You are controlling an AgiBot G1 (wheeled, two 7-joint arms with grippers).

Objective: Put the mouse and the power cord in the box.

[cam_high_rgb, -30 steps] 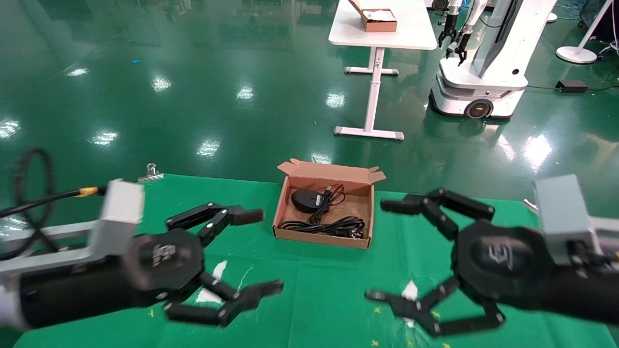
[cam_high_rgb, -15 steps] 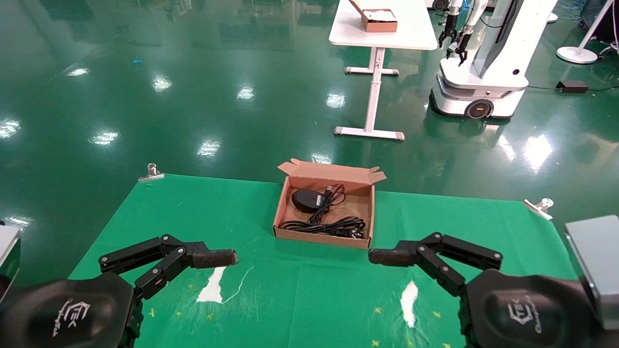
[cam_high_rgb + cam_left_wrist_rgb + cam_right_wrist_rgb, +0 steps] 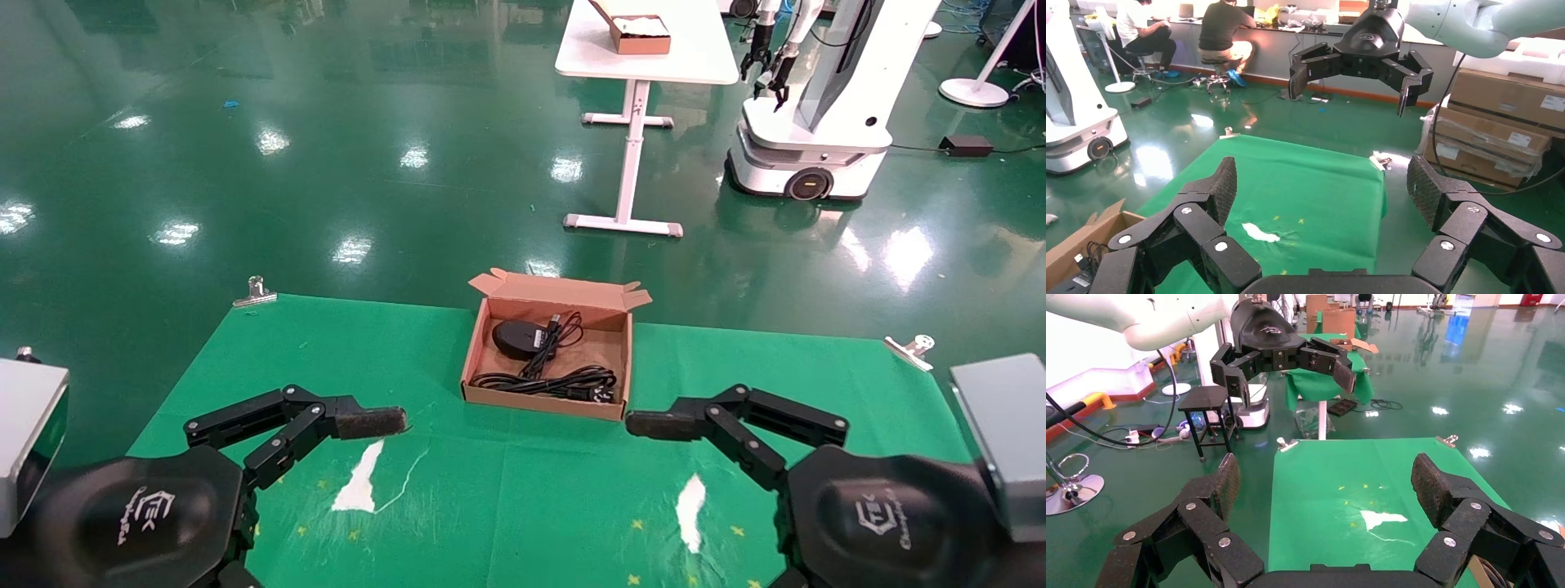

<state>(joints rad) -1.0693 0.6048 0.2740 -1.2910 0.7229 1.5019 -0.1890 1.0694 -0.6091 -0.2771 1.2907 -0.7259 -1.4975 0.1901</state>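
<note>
Both task items already lie inside the shallow brown cardboard box (image 3: pixel 546 359): the black oval mouse (image 3: pixel 516 337) and the thick coiled black power cord (image 3: pixel 546 381). The left gripper (image 3: pixel 1321 196) and right gripper (image 3: pixel 1324 484) hover empty over the green worktop (image 3: pixel 531 506), fingers spread; nothing seems left to place.

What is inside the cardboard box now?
The box holds the mouse with its thin cable and the coiled power cord. Anything beneath them is hidden.

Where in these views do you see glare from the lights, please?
Head view: bright patches of glare lie on the glossy green floor beyond the table; the box is evenly lit. Left wrist view: a bright patch on the floor beside the green cloth. Right wrist view: smaller bright spots on the floor.
</note>
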